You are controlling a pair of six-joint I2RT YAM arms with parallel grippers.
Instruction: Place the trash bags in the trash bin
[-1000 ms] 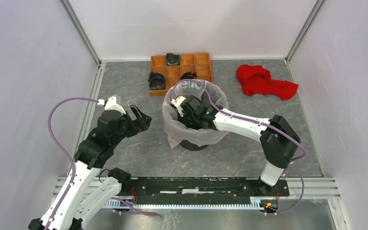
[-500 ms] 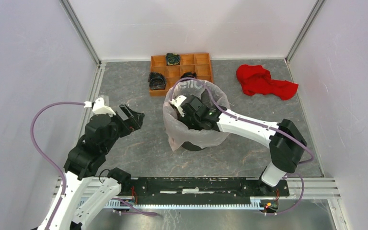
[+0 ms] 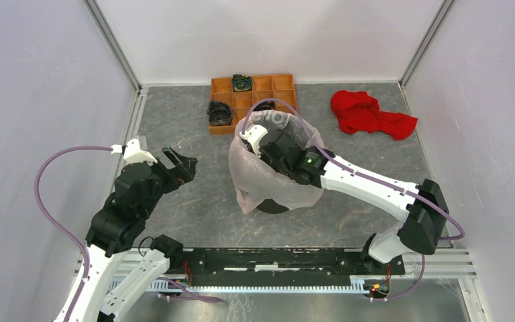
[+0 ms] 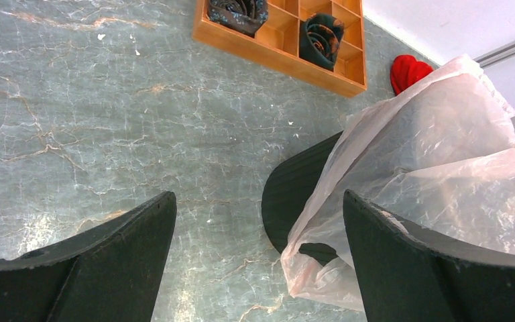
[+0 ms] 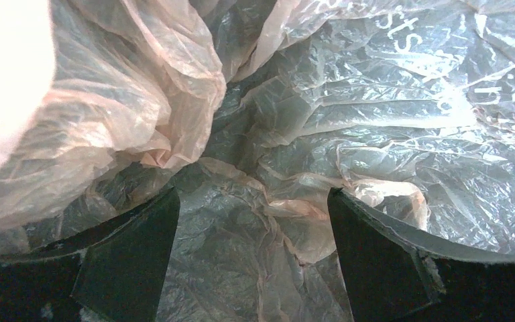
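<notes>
The pale pink trash bag is draped over and into the black trash bin, hanging down its left side. In the left wrist view the bag covers most of the bin. My right gripper reaches down into the bag's mouth, jaws open, with crumpled film between and below its fingers. My left gripper is open and empty, left of the bin above the floor; it also shows in the left wrist view.
An orange compartment tray with dark rolled items stands behind the bin; it also shows in the left wrist view. A red cloth lies at the back right. Walls close in on three sides.
My left gripper has drawn back left, away from the bin. My right gripper has shifted up and back inside the bag, and the bag has been lifted higher above the bin.
</notes>
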